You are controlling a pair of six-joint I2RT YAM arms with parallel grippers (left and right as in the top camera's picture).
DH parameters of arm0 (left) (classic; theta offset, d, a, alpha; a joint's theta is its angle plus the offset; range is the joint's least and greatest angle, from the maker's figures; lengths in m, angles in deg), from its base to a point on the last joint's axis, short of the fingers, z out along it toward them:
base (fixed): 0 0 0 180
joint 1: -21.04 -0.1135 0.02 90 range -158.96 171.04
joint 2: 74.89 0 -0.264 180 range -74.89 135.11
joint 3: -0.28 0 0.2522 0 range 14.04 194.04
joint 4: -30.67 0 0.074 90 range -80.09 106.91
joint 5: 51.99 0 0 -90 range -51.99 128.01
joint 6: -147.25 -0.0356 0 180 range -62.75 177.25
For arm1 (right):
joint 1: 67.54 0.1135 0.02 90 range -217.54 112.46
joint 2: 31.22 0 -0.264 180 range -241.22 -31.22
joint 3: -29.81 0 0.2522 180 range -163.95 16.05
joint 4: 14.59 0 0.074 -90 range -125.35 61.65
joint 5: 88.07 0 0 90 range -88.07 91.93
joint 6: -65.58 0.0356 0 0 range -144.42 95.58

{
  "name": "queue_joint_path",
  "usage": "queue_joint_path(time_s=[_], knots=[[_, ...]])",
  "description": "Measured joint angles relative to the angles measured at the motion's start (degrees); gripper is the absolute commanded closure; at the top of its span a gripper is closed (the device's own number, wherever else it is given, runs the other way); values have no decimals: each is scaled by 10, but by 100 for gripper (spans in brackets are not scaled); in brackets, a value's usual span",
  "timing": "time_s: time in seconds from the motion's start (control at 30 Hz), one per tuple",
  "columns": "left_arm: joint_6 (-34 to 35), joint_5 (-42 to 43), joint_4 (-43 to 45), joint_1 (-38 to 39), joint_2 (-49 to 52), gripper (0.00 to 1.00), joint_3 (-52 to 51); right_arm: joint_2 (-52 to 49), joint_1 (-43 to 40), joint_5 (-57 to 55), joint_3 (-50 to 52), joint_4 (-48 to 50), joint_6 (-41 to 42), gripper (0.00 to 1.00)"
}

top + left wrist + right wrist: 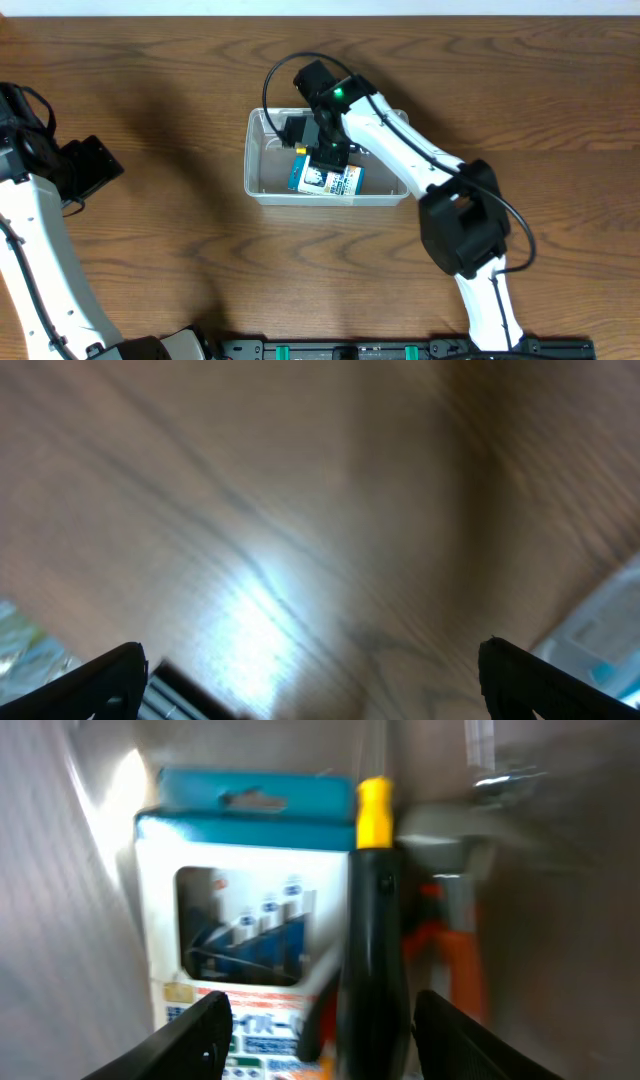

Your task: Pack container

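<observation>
The clear container [258,188] stands on the wooden table, just left of centre. Inside it lies a blue-and-white box [327,180], also seen close up as the box [240,900]. My right gripper [322,150] reaches down into the container. Its jaws [322,1020] stand open, with a black-handled tool with a yellow tip [372,950] between them, lying against the box. An orange-handled tool [462,960] lies to its right. My left gripper [95,170] hovers at the far left, away from the container, open [310,670] over bare wood with nothing between its fingers.
The container's clear wall [60,920] rises close to the left of the box. The right arm [460,220] stretches from the front edge up across the container's right end. A black rail [400,350] runs along the table's front edge.
</observation>
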Motion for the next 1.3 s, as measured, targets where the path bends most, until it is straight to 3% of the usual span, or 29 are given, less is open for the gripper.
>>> queue_joint_path(time_s=[0.03, 0.07, 0.1, 0.33, 0.63, 0.93, 1.1, 1.3], knots=[[-9, 9, 4, 5, 0, 2, 0, 12, -3, -7, 0, 17, 10, 26], [-16, 16, 8, 12, 0, 2, 0, 31, -9, -14, 0, 40, 24, 7], [-25, 22, 14, 23, 0, 2, 0, 45, -14, -18, -1, 55, 34, 1], [-108, 37, 72, 146, 1, 2, 0, 175, -158, -35, -26, 178, 155, 1], [-211, 11, 293, 248, 27, 2, 0, 179, -304, -47, -26, 216, 218, 1], [-255, 5, 266, 267, 35, 2, 0, 184, -416, -39, -18, 139, 282, 1], [-252, 0, 289, 267, -42, 2, -37, 255, -453, -25, 99, 165, 295, 1], [-249, -2, 365, 267, -219, 2, -152, 466, -449, -16, 356, 299, 299, 1]])
